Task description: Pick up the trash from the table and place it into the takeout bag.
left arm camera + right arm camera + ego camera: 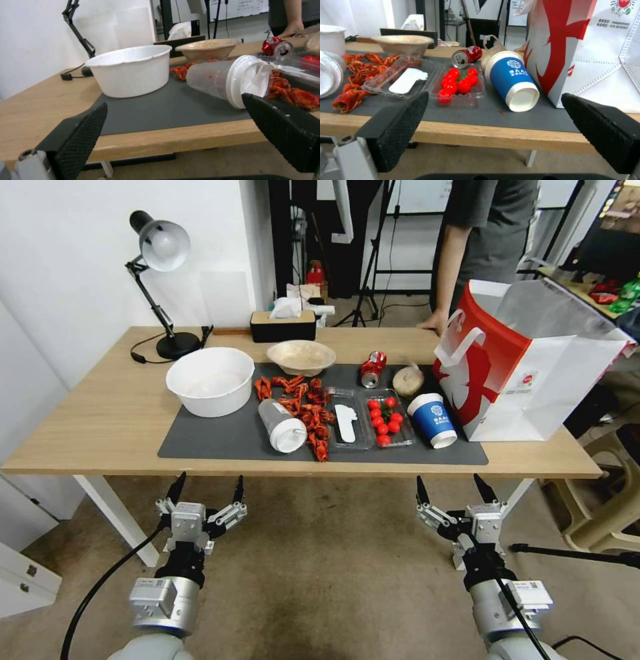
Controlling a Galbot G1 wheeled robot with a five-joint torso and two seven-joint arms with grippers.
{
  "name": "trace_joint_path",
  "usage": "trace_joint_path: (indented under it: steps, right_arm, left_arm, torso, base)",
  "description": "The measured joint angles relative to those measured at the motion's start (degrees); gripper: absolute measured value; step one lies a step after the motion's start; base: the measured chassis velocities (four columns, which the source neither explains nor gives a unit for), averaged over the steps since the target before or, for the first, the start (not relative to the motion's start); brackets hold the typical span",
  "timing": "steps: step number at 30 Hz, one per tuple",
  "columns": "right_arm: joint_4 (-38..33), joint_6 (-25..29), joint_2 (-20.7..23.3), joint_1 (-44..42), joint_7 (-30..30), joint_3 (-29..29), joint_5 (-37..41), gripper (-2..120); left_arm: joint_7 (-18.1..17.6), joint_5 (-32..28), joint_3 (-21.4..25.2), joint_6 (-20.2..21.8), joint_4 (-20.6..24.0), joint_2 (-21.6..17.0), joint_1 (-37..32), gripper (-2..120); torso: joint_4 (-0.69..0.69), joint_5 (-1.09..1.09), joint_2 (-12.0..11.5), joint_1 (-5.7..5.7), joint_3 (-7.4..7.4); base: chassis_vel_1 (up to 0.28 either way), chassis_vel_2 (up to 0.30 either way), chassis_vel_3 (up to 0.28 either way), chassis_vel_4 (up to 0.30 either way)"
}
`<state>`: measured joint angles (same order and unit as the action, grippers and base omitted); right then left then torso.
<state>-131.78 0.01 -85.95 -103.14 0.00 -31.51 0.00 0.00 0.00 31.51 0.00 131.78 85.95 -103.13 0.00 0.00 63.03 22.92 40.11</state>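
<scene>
On the light-wood table [100, 407] lies the trash: a blue paper cup [432, 419] on its side, a red soda can [373, 369], a beige paper lump [408, 380], a clear white-lidded plastic cup [281, 425] and a shallow beige bowl [301, 357]. The red and white takeout bag [527, 363] stands open at the table's right end. Both grippers are open and empty just in front of the front edge: the left gripper [207, 490] before the plastic cup [230, 80], the right gripper [452, 490] before the blue cup [513, 80].
A big white bowl [210, 380], red crayfish shells [307, 410] and a clear tray of tomatoes [385, 419] sit on the dark mat [220, 437]. A desk lamp [160, 280] and tissue box [283, 323] stand at the back. A person's hand [433, 322] rests on the far edge.
</scene>
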Motion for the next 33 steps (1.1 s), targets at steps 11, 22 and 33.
trace_joint_path:
  steps: [11,22,33]
  right_arm:
    - [0.0,-0.01,0.0,0.0,0.0,0.0,0.0,100]
    - [0.0,-0.01,0.0,0.0,0.0,0.0,0.0,100]
    - [0.0,-0.01,0.0,0.0,0.0,0.0,0.0,100]
  left_arm:
    - [0.0,0.0,0.0,0.0,0.0,0.0,0.0,100]
    - [0.0,0.0,0.0,0.0,0.0,0.0,0.0,100]
    - [0.0,0.0,0.0,0.0,0.0,0.0,0.0,100]
  torso:
    - [0.0,0.0,0.0,0.0,0.0]
    - [0.0,0.0,0.0,0.0,0.0]
    - [0.0,0.0,0.0,0.0,0.0]
  base:
    - [0.0,0.0,0.0,0.0]
    - [0.0,0.0,0.0,0.0]
    - [0.0,0.0,0.0,0.0]
